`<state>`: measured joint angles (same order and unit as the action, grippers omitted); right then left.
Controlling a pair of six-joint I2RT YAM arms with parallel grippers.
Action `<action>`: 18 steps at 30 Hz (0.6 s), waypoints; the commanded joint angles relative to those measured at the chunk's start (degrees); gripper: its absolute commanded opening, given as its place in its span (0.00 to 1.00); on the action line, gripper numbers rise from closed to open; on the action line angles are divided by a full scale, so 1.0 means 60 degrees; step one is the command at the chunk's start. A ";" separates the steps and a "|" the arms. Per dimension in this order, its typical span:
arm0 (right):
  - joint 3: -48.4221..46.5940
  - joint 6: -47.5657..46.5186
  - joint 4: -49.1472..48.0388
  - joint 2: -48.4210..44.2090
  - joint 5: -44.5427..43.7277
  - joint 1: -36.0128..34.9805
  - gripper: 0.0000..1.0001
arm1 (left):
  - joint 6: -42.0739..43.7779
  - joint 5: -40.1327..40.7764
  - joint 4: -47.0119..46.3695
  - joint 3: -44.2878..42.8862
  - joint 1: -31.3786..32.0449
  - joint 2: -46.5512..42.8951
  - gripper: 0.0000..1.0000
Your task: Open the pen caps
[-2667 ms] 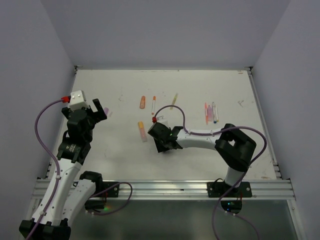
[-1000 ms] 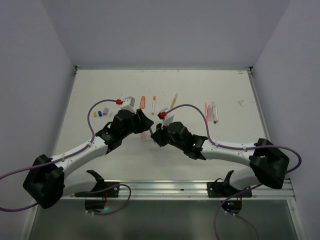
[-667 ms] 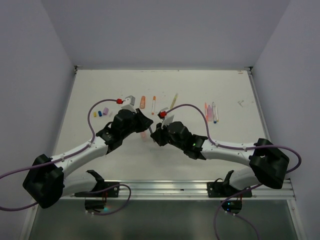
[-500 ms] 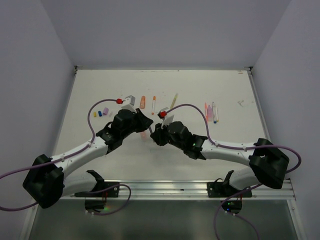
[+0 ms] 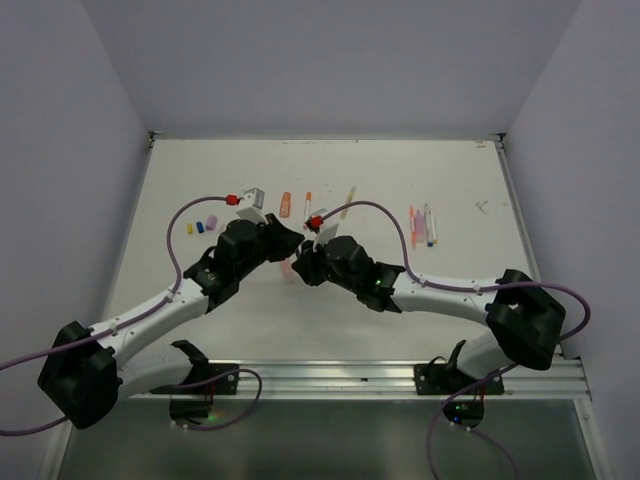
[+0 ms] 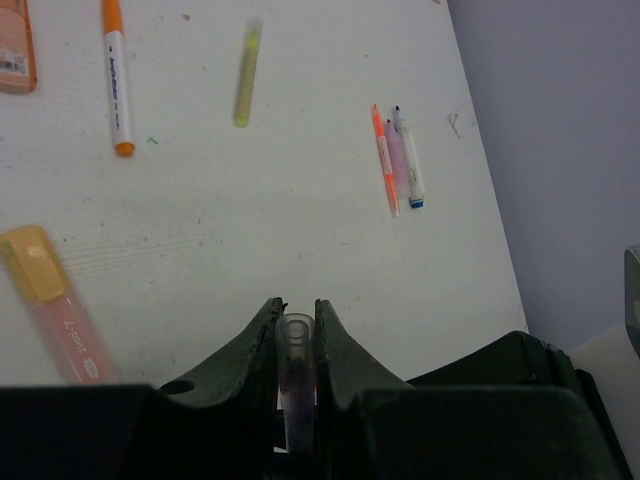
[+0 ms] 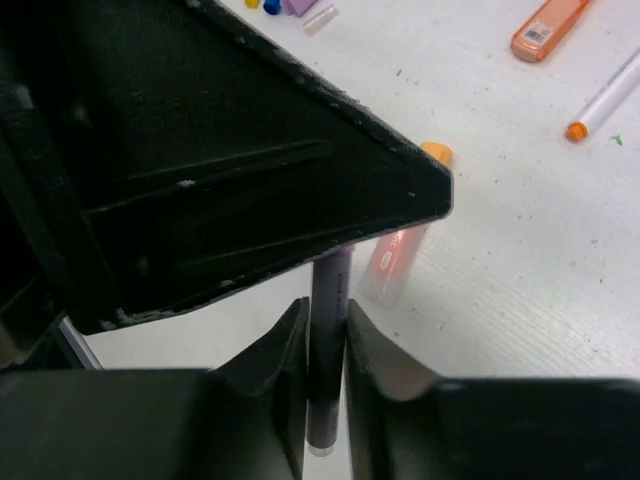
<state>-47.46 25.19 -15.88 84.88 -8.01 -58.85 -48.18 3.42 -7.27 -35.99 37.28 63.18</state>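
Note:
Over the middle of the table my two grippers meet tip to tip. A lilac pen (image 7: 328,340) lies along the fingers of my right gripper (image 7: 327,305) (image 5: 301,264), both of which press against its barrel. The pen's far end runs under my left gripper (image 5: 289,250). In the left wrist view, that gripper (image 6: 296,308) is shut on the translucent lilac pen cap (image 6: 296,345). Whether the cap still sits on the pen is hidden. Three loose pen caps, yellow (image 5: 190,228), blue (image 5: 201,226) and lilac (image 5: 212,221), lie at the left.
A pink highlighter with an orange cap (image 5: 287,267) (image 6: 55,305) lies just under the grippers. Farther back lie an orange highlighter (image 5: 286,204), an orange-and-white marker (image 5: 307,208) and a yellow pen (image 5: 348,200). Three thin pens (image 5: 421,225) (image 6: 396,160) lie at the right.
The arms came together from apart over the table's middle. In the last second the left jaws closed on the cap end, and both grippers shifted slightly toward the far side.

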 commanded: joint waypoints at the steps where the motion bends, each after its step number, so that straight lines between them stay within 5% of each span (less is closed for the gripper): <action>1: -0.0483 -0.0141 -0.0137 0.0004 -0.0232 -0.0006 0.15 | 0.0282 0.0060 -0.0561 0.0138 0.0028 -0.0173 0.00; 4: -0.0440 -0.0243 0.0199 -0.0069 -0.0262 -0.0006 0.00 | 0.0179 0.0380 -0.0518 0.0124 0.0028 -0.0377 0.00; 11: 0.0145 -0.0653 0.1092 -0.0523 0.0001 -0.0021 0.00 | 0.0267 0.1992 -0.0224 -0.0783 -0.0294 -0.0818 0.00; 18: 0.0878 -0.0888 0.1533 -0.0934 0.0163 -0.0021 0.00 | -0.0157 0.2476 -0.0706 -0.1794 -0.1742 -0.0700 0.00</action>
<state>-47.05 21.54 -18.09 80.84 -7.97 -58.19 -48.90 3.99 -3.25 -41.06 35.00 60.40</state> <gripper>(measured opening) 0.161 0.196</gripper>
